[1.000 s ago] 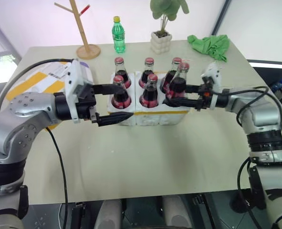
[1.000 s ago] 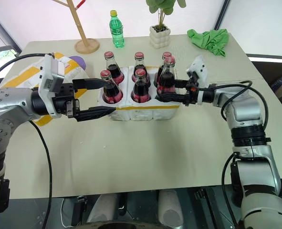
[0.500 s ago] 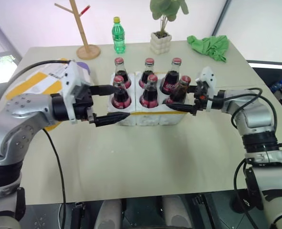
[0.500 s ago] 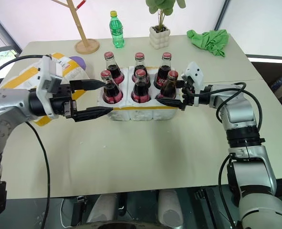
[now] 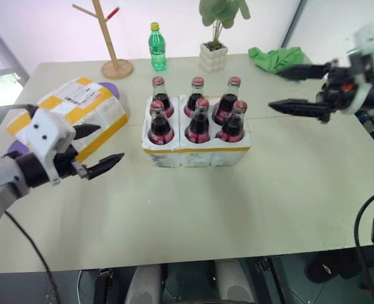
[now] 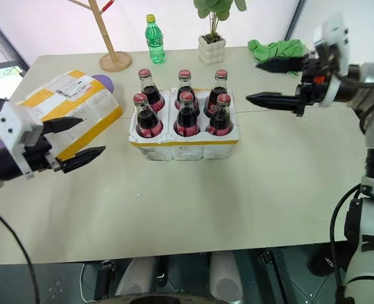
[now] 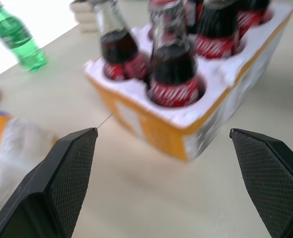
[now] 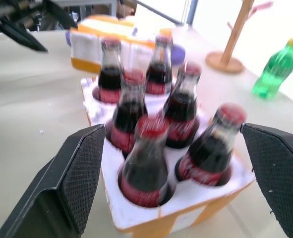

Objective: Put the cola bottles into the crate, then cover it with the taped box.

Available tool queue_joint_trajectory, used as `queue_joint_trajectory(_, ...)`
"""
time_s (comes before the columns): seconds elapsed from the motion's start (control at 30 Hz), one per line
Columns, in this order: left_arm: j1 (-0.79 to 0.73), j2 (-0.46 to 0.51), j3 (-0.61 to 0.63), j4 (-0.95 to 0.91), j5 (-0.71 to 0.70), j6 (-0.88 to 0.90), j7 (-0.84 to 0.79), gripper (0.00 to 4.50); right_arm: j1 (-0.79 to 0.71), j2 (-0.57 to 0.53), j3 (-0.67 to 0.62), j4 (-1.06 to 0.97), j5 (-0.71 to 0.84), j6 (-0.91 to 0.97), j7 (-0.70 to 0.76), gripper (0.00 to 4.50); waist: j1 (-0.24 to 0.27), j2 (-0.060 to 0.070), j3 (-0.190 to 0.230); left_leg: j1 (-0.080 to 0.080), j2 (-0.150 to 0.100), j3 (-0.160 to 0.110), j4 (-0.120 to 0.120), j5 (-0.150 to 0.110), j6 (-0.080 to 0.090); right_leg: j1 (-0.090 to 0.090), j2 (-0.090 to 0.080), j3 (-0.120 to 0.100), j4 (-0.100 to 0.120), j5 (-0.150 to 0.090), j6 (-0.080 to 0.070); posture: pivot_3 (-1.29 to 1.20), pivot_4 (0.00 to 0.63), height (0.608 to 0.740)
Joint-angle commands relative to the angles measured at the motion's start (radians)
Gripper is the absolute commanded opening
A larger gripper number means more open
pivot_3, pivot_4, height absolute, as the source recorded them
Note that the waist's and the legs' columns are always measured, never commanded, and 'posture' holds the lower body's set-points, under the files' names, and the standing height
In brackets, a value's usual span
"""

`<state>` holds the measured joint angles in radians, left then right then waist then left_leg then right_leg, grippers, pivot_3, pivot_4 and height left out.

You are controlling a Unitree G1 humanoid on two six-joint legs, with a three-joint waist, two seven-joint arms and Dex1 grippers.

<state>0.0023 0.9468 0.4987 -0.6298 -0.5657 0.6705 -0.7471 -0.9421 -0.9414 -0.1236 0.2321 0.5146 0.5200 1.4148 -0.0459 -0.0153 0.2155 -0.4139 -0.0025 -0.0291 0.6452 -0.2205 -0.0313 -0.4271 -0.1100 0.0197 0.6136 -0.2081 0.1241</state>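
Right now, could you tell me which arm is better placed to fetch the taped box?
Probably the left: its open end effector sits right beside the taped box, while the right end effector hangs beyond the crate.

Purple object mostly behind taped box

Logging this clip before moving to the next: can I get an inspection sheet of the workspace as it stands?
Surface: beige table, bare in front.
Job's things: six cola bottles upright in the crate; taped box lies beside it, not yet on top.
Clutter: green bottle, wooden rack, potted plant, green cloth along the far edge.
Grippers: left gripper open, empty; right gripper open, empty.
Cables: black cable by the left arm.
Surroundings: pale walls, window at the left.
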Motion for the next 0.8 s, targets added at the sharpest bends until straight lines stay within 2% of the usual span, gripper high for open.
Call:
queue_joint_trajectory(0.03,0.121,0.018,0.059,-0.047,0.197,-0.114,0.028,4.50,-0.081,-0.033,-0.038,-0.010,0.066,0.046,0.051,4.43,0.000,0.000,0.000,0.000,0.000,0.000,0.000,0.000,0.000,0.000,0.000,0.000,0.000,0.000,0.000,0.00,0.150,0.740)
queue_joint_trajectory(0.17,0.240,-0.026,0.123,-0.065,0.304,-0.145,0.068,4.50,-0.120,-0.026,-0.042,-0.053,0.171,0.188,0.087,4.43,0.002,0.000,0.000,-0.001,0.001,0.001,-0.001,0.000,0.000,-0.002,-0.001,0.000,0.000,0.000,-0.001,0.00,0.150,0.740)
queue_joint_trajectory(0.4,0.385,-0.105,0.201,-0.065,0.515,-0.185,0.160,4.50,0.002,0.013,-0.033,-0.217,0.223,0.201,0.080,4.43,0.007,-0.001,0.000,-0.004,0.000,0.001,0.000,-0.001,0.000,-0.003,-0.002,-0.001,-0.001,0.000,-0.001,0.00,0.150,0.740)
queue_joint_trajectory(0.5,0.435,-0.091,0.191,0.017,0.653,-0.263,0.204,4.50,0.056,0.014,-0.023,-0.258,0.232,0.202,0.082,4.43,0.008,-0.001,0.000,-0.005,0.000,0.001,0.000,-0.001,0.000,-0.004,-0.003,-0.001,-0.001,0.001,-0.001,0.00,0.150,0.740)
queue_joint_trajectory(0.63,0.410,-0.085,0.170,0.158,0.730,-0.331,0.255,4.50,0.109,0.015,-0.003,-0.296,0.217,0.174,0.090,4.43,0.007,-0.001,0.000,-0.005,0.000,0.001,0.000,-0.001,0.000,-0.006,-0.002,-0.001,-0.001,0.001,-0.001,0.00,0.150,0.740)
queue_joint_trajectory(0.8,0.372,-0.043,0.103,0.381,0.843,-0.502,0.341,4.50,0.119,0.021,-0.005,-0.318,0.233,0.181,0.074,4.43,0.006,-0.001,0.000,-0.008,0.000,0.002,0.000,-0.001,0.000,-0.008,-0.003,-0.001,-0.001,0.001,-0.002,0.00,0.150,0.740)
